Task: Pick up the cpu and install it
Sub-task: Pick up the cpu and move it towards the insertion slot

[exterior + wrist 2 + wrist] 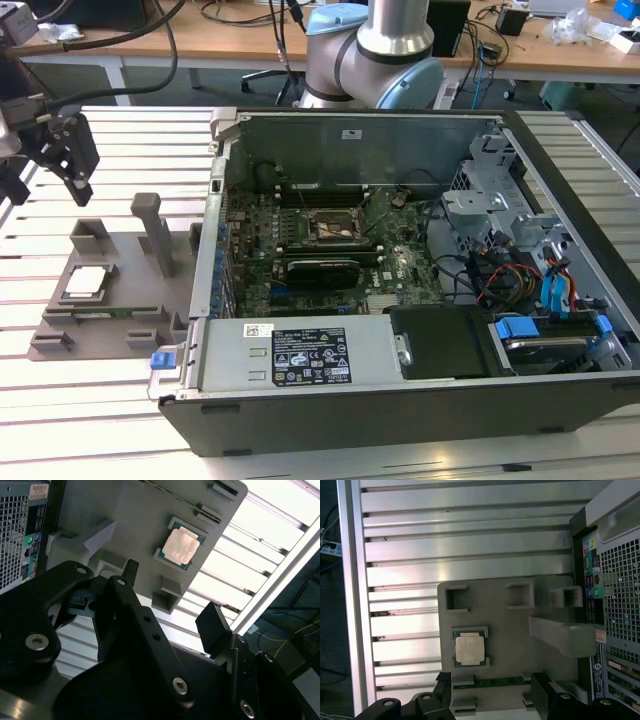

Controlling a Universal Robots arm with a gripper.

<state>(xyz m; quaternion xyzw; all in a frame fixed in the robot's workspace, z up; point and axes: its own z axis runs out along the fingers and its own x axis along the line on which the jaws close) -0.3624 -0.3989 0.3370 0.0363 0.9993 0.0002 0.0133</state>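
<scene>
The gripper (172,597) is being held wide open and empty over the holder plate (125,515), so imo the cpu (181,547) is best being approached square-on, slowly, by its edges.

Claw (172,592) spread wide w/ nothing held, pointing down.

A robotics lab: an opened computer case (400,415) on a slotted metal table (90,420), cable-strewn wooden benches (240,45) behind.
</scene>
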